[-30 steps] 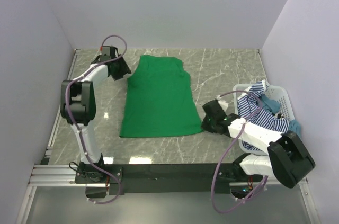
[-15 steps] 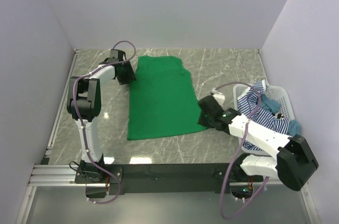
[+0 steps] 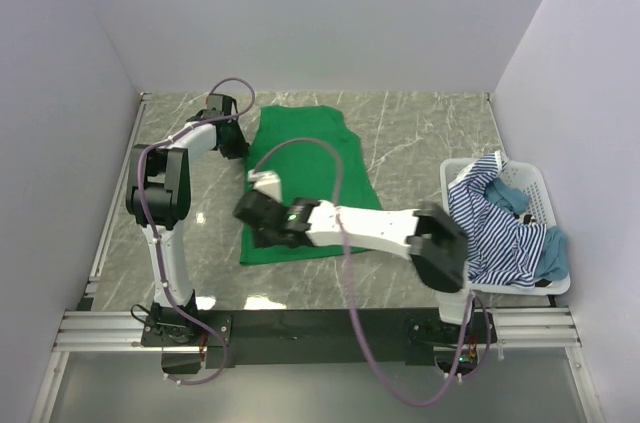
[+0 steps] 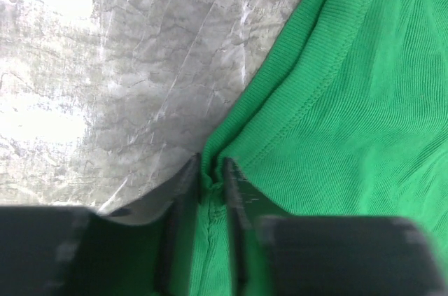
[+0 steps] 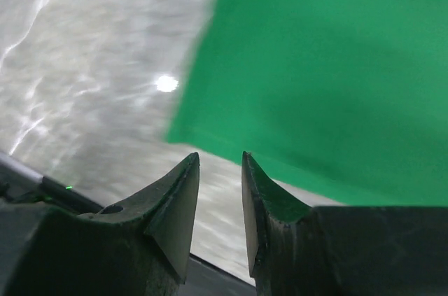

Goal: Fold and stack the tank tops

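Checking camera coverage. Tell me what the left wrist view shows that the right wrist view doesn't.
Left wrist only: the left gripper pinching the green tank top's ribbed edge. Right wrist only: the right gripper, fingers slightly apart and empty, near a corner of the top's hem, the picture blurred. Both: the green cloth lying on the marble table.

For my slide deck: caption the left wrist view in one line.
Left gripper pinching the stitched edge of the green tank top, bare marble table alongside.
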